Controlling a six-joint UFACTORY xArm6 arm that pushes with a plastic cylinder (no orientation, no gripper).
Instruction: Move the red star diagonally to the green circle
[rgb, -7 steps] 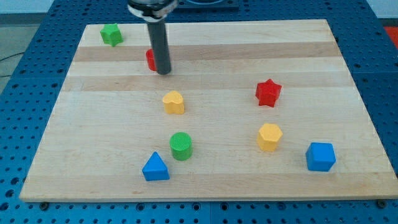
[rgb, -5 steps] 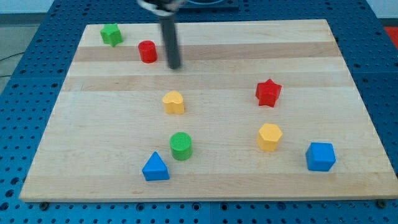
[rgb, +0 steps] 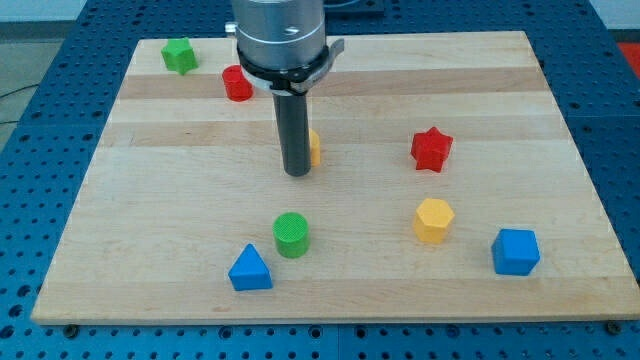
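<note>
The red star (rgb: 432, 149) lies right of the board's middle. The green circle (rgb: 291, 235) lies lower down, left of centre, far from the star. My tip (rgb: 297, 173) stands near the board's middle, well left of the star and above the green circle. A yellow block (rgb: 314, 147) is mostly hidden behind the rod, touching or very close to it.
A red cylinder (rgb: 237, 83) and a green block (rgb: 179, 54) lie at the upper left. A yellow hexagonal block (rgb: 434, 220) sits below the star, a blue cube (rgb: 515, 251) at the lower right, a blue triangular block (rgb: 249, 269) beside the green circle. The wooden board (rgb: 560, 140) rests on a blue perforated table.
My rod has moved down the view from beside the red cylinder to the board's middle. The yellow block has shifted right and up, now behind the rod.
</note>
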